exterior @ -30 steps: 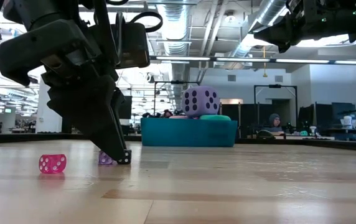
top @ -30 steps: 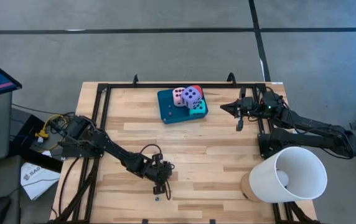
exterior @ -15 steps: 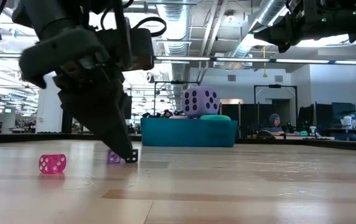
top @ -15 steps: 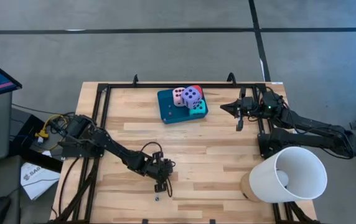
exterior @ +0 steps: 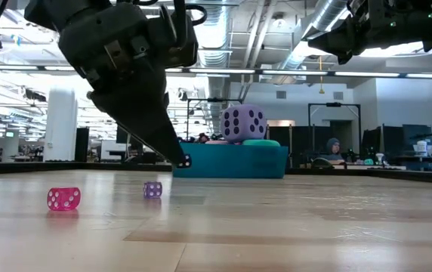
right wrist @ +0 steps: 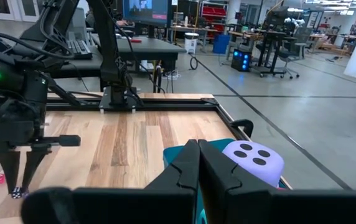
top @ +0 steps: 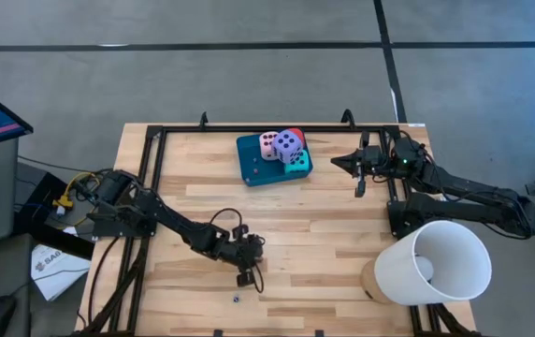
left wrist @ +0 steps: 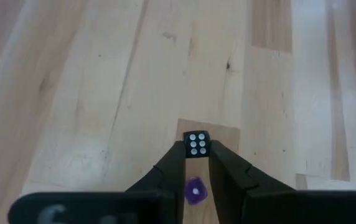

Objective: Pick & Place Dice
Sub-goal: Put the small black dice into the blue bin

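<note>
My left fingers (left wrist: pixel 196 163) are clamped on a small black die (left wrist: pixel 196 144) with white pips, lifted clear of the wooden counter (top: pixel 324 225); below it a small purple die (exterior: pixel 152 190) lies on the boards, with a small pink die (exterior: pixel 63 198) near it. My right fingers (top: pixel 335 162) are pressed together on nothing, raised beside the teal tray (top: pixel 253 161) at the counter's far edge. On that tray sit the large dice, the purple one (top: pixel 289 143) on top of the pink (top: pixel 268 145), red (top: pixel 296 134) and turquoise (top: pixel 297 161) ones.

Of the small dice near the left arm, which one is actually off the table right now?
The small black die, pinched at the tips of the left gripper and lifted. The small purple die and small pink die lie on the table.
</note>
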Motion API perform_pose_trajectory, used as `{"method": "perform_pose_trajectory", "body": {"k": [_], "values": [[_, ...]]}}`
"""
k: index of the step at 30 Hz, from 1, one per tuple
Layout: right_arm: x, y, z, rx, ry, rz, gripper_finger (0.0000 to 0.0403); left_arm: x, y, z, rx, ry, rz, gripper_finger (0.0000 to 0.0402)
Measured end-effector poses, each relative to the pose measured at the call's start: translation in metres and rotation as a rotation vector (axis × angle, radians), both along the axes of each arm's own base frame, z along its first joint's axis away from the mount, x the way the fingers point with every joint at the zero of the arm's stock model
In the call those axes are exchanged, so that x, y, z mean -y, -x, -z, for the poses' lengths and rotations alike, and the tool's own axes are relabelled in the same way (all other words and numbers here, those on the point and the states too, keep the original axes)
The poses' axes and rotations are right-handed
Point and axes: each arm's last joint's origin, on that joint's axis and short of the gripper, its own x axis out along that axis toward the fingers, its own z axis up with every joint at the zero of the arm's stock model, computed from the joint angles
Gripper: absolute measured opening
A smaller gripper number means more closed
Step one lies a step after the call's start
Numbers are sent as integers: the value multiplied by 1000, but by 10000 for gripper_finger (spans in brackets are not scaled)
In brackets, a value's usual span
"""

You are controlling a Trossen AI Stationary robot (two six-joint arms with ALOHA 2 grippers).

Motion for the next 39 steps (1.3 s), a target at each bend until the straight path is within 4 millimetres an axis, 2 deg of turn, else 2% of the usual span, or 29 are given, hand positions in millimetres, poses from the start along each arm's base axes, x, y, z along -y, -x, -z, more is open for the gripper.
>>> {"method": "perform_pose_trajectory", "body": {"k": [7,11,17,22,27,32,39], "values": [[0,0,0,0,0,0,0,-20,-6,-2,34,-87,-112,44],[0,0,0,0,0,-1,0,-33,-10,-6,38,-116,-119,42],[0,0,0,0,0,0,0,-52,-6,-32,66,-165,-78,44],[0,0,0,0,0,0,0,-77,-2,-66,152,-170,-127,40],[0,0,0,0,0,0,0,-108,3,-91,233,-165,-264,44],[0,0,0,1,1,0,0,-136,8,-102,268,-178,-389,41],[0,0,0,1,0,0,0,-174,9,-99,259,-186,-546,44]]}}
